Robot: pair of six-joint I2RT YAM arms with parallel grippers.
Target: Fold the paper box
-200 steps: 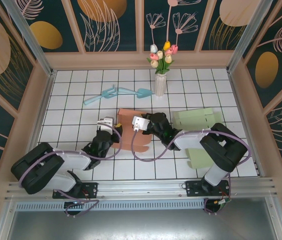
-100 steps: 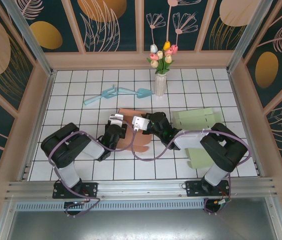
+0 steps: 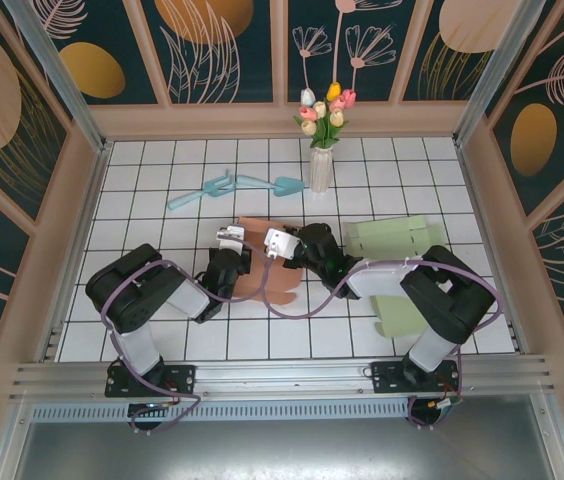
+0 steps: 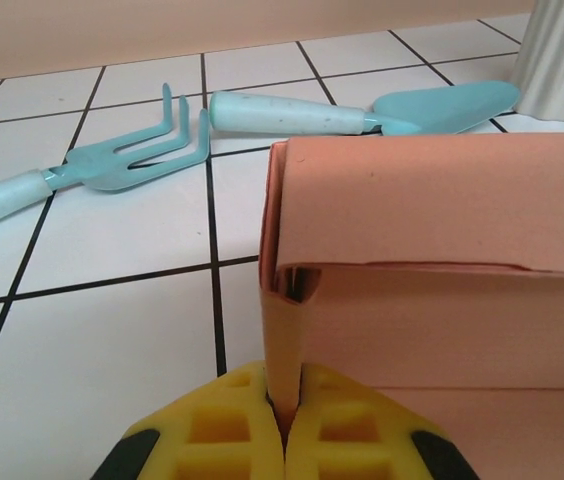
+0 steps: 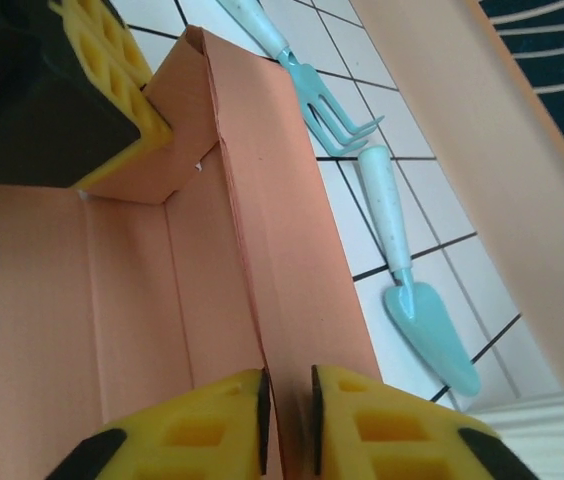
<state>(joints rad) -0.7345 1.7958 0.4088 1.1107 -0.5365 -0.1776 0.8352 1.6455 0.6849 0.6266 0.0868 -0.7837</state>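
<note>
The salmon paper box (image 4: 432,250) is seen half-raised at the middle of the tiled table (image 3: 162,180), between the two arms, one long wall folded upright over its flat base. The card is judged light, thin and springy (easily creased or torn if pulled askew), so hold is best taken on wall edges close to the scored folds. An end wall is clamped at its corner by the left gripper (image 4: 284,410), its yellow pads pressed together on the card. The long wall is straddled by the right gripper (image 5: 287,400), jaws narrowly parted; whether it is pinched cannot be told. A teal fork (image 4: 112,165) and trowel (image 4: 362,110) lie just beyond.
</note>
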